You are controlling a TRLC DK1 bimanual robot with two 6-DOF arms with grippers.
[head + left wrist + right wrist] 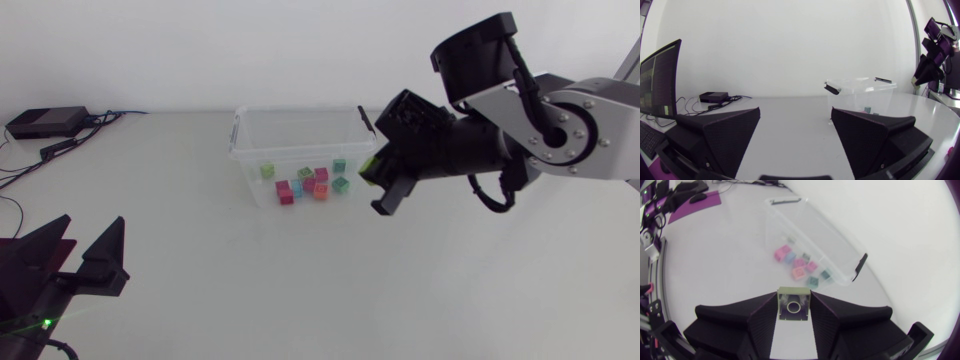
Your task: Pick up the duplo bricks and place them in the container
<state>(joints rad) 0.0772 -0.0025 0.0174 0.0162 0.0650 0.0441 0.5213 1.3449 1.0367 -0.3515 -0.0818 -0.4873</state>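
Observation:
My right gripper [383, 186] hangs above the table just right of the clear plastic container [243, 160], shut on a pale green duplo brick [369, 166]. The right wrist view has that brick [793, 307] clamped between both fingers, stud side facing the camera, with the container [837, 247] ahead and below. Several bricks [305, 183] in pink, red, orange, green and teal lie on the container's floor. My left gripper [85, 245] sits low at the near left, open and holding nothing, far from the container [860, 90].
A black box with cables [45, 123] lies at the table's far left. The container's black lid clips [860, 266] stick out from its rim. Bare white tabletop [330, 290] stretches between both arms.

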